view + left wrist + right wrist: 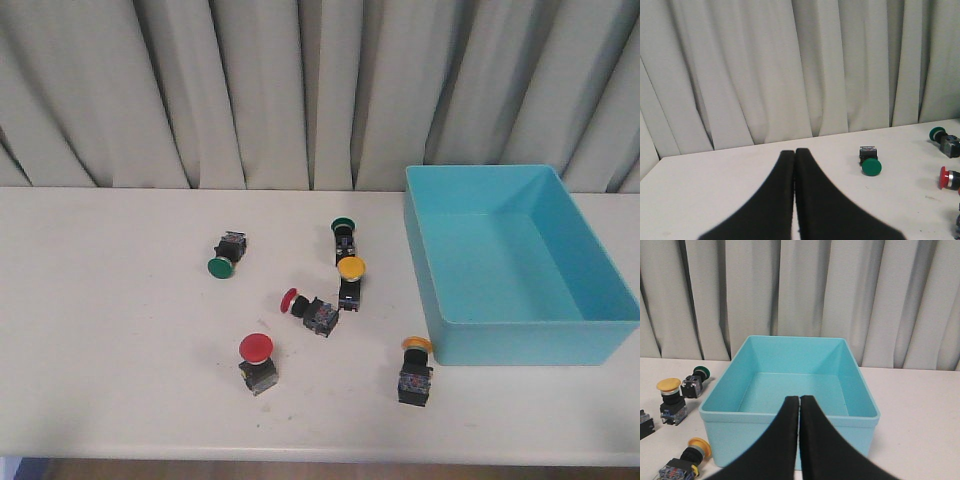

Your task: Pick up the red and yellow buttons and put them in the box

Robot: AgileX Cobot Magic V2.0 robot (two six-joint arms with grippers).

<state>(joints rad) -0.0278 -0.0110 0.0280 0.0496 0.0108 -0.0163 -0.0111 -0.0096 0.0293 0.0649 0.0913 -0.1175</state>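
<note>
The turquoise box stands on the table's right side with nothing in it; it also shows in the right wrist view. Two red buttons lie mid-table: one upright, one on its side. One yellow button lies mid-table, another lies against the box's front left corner. Neither gripper shows in the front view. My left gripper is shut and empty over the table's left part. My right gripper is shut and empty in front of the box's near wall.
Two green-capped switches lie on the table, one at centre left and one behind the yellow button. Grey curtains hang behind the table. The table's front edge runs along the bottom of the front view.
</note>
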